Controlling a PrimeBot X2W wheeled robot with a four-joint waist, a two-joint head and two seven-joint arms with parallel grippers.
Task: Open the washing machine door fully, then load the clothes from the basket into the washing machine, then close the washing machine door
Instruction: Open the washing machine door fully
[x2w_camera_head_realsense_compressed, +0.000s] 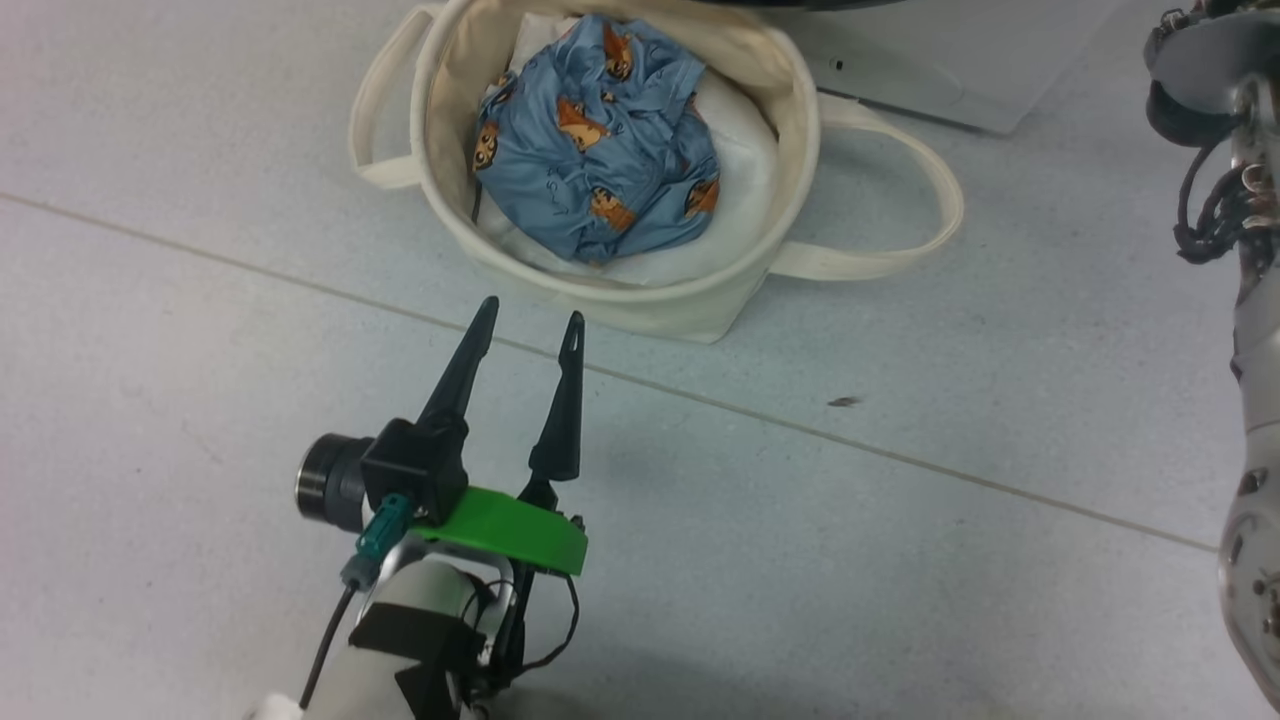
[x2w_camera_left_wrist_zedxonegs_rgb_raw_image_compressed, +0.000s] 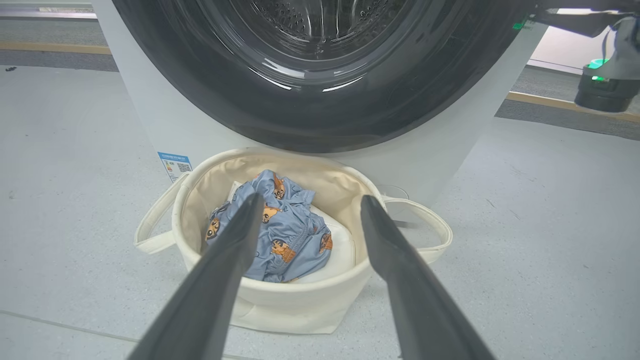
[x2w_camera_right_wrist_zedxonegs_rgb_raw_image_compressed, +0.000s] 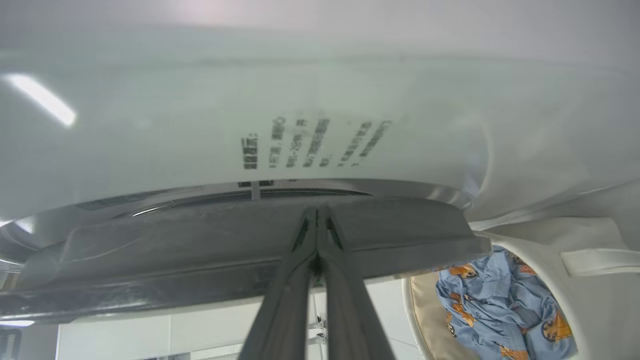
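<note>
Head view: left hand (x2w_camera_head_realsense_compressed: 533, 310), fingers spread, waits just short of the basket (x2w_camera_head_realsense_compressed: 800, 130), aimed at the clothes (x2w_camera_head_realsense_compressed: 595, 140) bundled inside, apparently staged for loading. Right hand (x2w_camera_right_wrist_zedxonegs_rgb_raw_image_compressed: 316, 212), fingers pressed together, meets the washing machine door (x2w_camera_right_wrist_zedxonegs_rgb_raw_image_compressed: 200, 235) rim behind the basket, likely to lever it open.

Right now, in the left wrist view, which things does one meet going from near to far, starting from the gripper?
The left gripper, fingers apart → basket → clothes lying in it → washing machine with its washing machine door.
</note>
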